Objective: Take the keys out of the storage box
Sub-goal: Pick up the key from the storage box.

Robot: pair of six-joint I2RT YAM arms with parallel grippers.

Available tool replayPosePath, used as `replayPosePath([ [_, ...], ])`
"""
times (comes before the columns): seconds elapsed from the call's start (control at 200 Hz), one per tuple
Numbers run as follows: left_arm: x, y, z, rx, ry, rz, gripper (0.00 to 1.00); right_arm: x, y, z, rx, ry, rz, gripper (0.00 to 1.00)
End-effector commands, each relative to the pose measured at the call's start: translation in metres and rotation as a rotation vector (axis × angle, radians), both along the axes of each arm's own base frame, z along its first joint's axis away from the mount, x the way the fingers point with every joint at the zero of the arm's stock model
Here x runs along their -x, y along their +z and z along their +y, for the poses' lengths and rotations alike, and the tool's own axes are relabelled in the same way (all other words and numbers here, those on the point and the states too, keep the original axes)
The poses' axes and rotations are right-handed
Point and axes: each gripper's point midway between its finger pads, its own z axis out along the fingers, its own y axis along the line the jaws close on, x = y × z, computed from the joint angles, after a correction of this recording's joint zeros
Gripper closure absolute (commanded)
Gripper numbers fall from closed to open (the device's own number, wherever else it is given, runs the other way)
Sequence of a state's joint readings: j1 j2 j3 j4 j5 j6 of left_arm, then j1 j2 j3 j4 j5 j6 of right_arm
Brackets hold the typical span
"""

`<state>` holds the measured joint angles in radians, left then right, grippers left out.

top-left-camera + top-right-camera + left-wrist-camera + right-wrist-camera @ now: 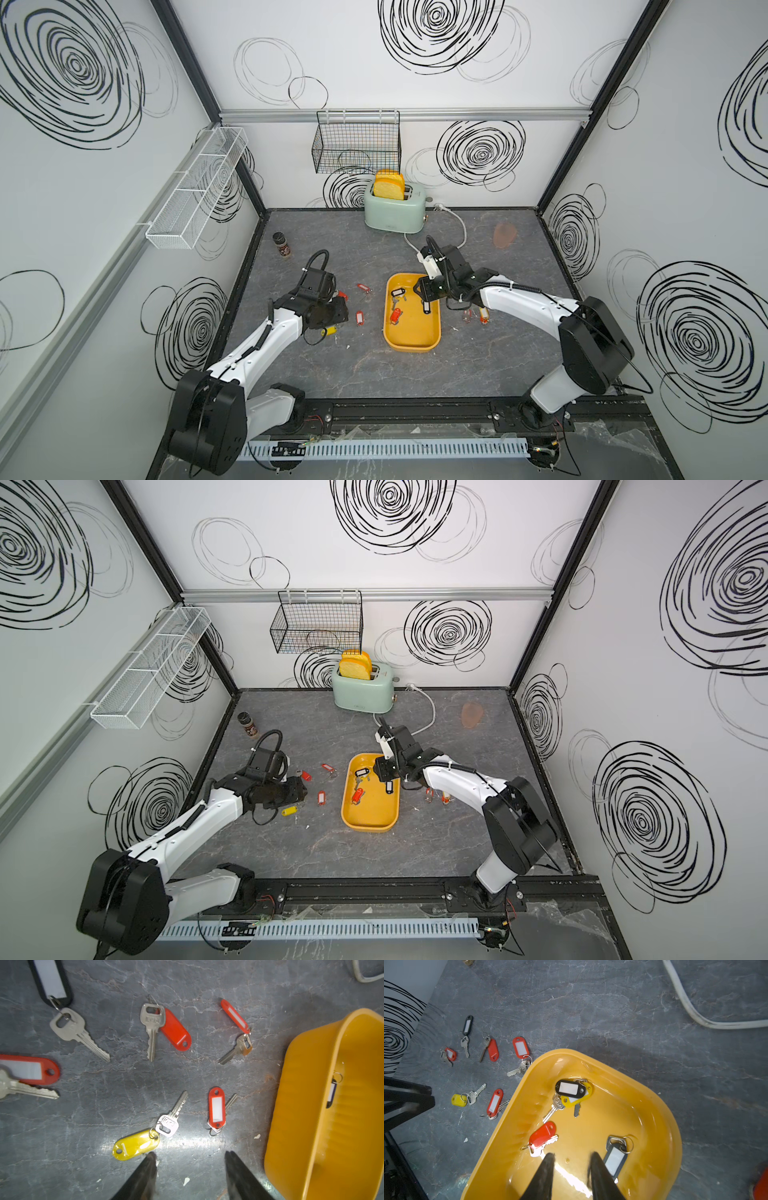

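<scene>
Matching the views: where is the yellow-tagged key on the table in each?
Top view: key left of the box.
Top view: key left of the box.
Left wrist: key just ahead of the left hand.
Right wrist: key outside the box.
Landmark: the yellow box, in all four.

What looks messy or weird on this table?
Keys lie scattered on the table beside the yellow tray, but that fits the job of taking them out. Odder: a reddish smear on the table near the far right corner, and small white flecks by the tray.
</scene>
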<state>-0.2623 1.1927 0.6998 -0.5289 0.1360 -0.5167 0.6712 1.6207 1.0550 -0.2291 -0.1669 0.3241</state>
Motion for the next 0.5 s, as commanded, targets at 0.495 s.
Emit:
replayPosePath([
  [0.495,-0.01,0.013,-0.011,-0.004,-0.099,-0.041,0.4,-0.011,-0.036,0.059,0.02,0.164,-0.026,0.65],
])
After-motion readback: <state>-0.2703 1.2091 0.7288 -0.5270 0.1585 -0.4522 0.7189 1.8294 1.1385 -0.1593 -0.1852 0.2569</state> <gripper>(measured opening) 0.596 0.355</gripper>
